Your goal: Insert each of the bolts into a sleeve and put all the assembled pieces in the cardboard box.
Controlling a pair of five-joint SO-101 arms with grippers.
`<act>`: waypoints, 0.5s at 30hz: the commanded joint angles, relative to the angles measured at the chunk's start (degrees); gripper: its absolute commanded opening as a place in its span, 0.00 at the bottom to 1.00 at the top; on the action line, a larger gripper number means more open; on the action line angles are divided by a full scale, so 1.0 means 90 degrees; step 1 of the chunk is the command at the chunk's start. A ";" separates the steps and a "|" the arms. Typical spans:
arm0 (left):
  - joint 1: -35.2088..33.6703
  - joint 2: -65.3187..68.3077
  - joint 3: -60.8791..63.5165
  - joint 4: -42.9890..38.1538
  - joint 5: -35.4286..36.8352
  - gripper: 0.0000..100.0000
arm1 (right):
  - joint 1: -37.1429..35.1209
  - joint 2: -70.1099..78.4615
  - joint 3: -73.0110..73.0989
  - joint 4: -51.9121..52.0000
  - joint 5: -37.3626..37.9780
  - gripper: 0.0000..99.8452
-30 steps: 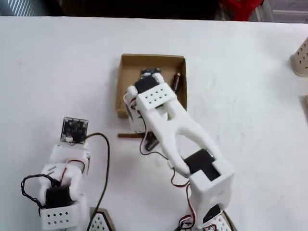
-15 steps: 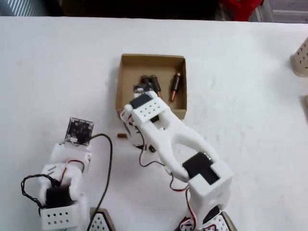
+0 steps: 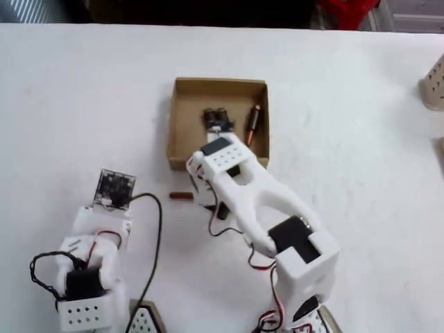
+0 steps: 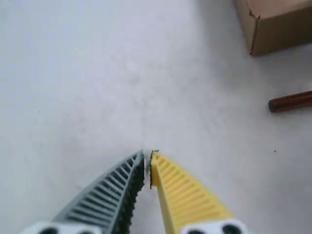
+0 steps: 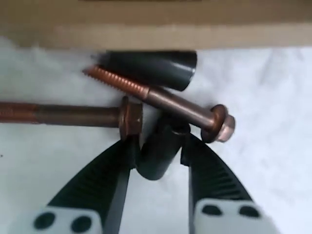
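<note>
1. The right gripper (image 5: 158,142) is down on the white table (image 3: 347,104), just in front of the brown cardboard box (image 5: 156,29). Its black fingers (image 5: 97,190) are clamped on a dark cylindrical sleeve (image 5: 157,158), one finger against each side.
2. Just past the tips lies a long copper hex-head bolt (image 5: 73,114), running along the box wall.
3. A copper flange-head bolt (image 5: 180,105) slants across above the gripped sleeve. Its threaded tip lies against a second dark sleeve (image 5: 151,66), which lies beside the box wall.
4. Inside the box are a dark cluster of assembled pieces (image 3: 217,116) and a copper-and-dark piece (image 3: 253,123) near one side wall.
5. The left gripper (image 4: 147,163) hangs over bare table, grey and yellow fingers together and gripping nothing, well apart from the box.
</note>
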 commanded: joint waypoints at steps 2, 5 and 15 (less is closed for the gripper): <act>-0.0063 -0.0073 -0.0020 -0.0068 -0.0039 0.06 | 0.0063 -0.0171 -0.0010 -0.0171 -0.0020 0.11; -0.0063 -0.0073 -0.0020 -0.0068 -0.0039 0.06 | 0.0054 -0.0171 -0.0010 -0.0142 0.0020 0.02; -0.0063 -0.0073 -0.0020 -0.0068 -0.0039 0.06 | 0.0474 -0.0737 -0.0010 0.1519 0.1700 0.02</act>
